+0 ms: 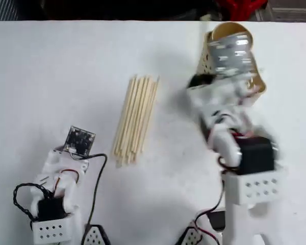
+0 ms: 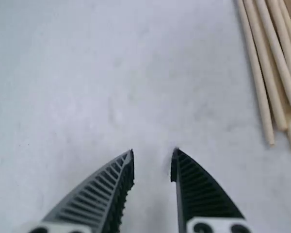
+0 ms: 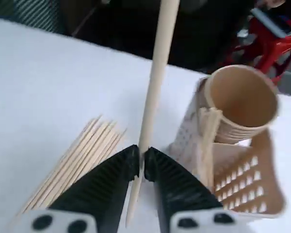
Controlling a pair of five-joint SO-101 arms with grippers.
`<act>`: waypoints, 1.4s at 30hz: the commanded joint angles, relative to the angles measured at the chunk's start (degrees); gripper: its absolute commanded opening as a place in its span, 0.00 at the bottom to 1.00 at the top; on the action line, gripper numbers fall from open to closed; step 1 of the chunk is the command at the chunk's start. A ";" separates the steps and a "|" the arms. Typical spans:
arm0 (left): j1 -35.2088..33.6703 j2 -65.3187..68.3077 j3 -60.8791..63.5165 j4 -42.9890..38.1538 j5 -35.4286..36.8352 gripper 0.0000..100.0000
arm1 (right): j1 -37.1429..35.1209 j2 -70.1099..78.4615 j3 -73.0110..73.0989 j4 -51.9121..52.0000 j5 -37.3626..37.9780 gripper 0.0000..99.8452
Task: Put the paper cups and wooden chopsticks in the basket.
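A pile of wooden chopsticks (image 1: 135, 120) lies on the white table (image 1: 51, 71), mid-table. My right gripper (image 3: 141, 162) is shut on one chopstick (image 3: 155, 82), which stands nearly upright beside the basket (image 3: 247, 189). The tan perforated basket (image 1: 210, 58) at the back right holds a stack of paper cups standing mouth up, plus a few chopsticks (image 3: 206, 141). My left gripper (image 2: 153, 160) hangs open over bare table, with the ends of the pile (image 2: 274, 63) off to one side. The left arm (image 1: 66, 168) sits at the front left.
The right arm (image 1: 245, 153) covers much of the basket from above. Cables (image 1: 97, 184) run along the front edge between the arm bases. The far table edge meets a dark background with a red frame (image 3: 271, 43).
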 commanded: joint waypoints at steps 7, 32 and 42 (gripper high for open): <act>0.57 -0.48 -0.18 0.26 -0.44 0.15 | 16.13 10.07 -12.84 -6.99 0.88 0.02; 0.57 -0.48 -0.18 0.26 -0.44 0.15 | 14.37 2.95 5.71 -13.05 0.79 0.08; 0.57 -0.48 -0.18 0.26 -0.44 0.15 | 6.73 -1.36 1.49 -4.35 0.53 0.14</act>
